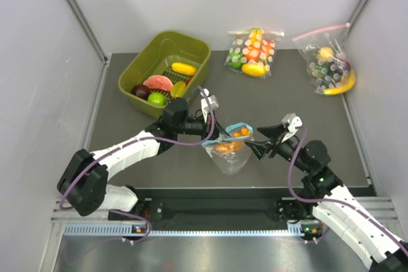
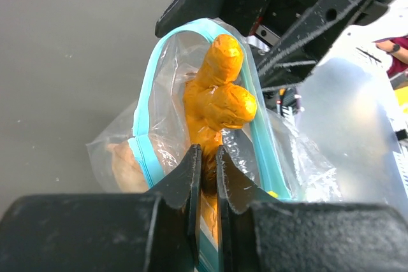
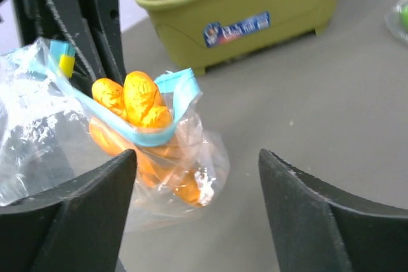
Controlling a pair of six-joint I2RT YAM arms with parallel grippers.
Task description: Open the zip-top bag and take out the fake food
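Observation:
The small clear zip-top bag (image 1: 231, 156) with its light-blue strip hangs just above the mat at the centre, mouth open. Orange carrot-like pieces (image 1: 241, 132) poke out of the mouth; more lie lower in the bag. My left gripper (image 1: 215, 133) is shut on the bag's left mouth edge; in the left wrist view its jaws (image 2: 205, 151) pinch the bag (image 2: 115, 157) below the orange pieces (image 2: 220, 87). My right gripper (image 1: 258, 143) is open and empty just right of the bag. In the right wrist view (image 3: 197, 154) the bag (image 3: 191, 173) and orange pieces (image 3: 140, 100) sit ahead on the left.
An olive-green bin (image 1: 135, 67) at the back left holds yellow, red and purple toy pieces and a round green fruit (image 1: 156, 99); it shows in the right wrist view too (image 3: 255, 4). Two dotted bags with pink strips (image 1: 252, 52) (image 1: 331, 62) lie at the back right.

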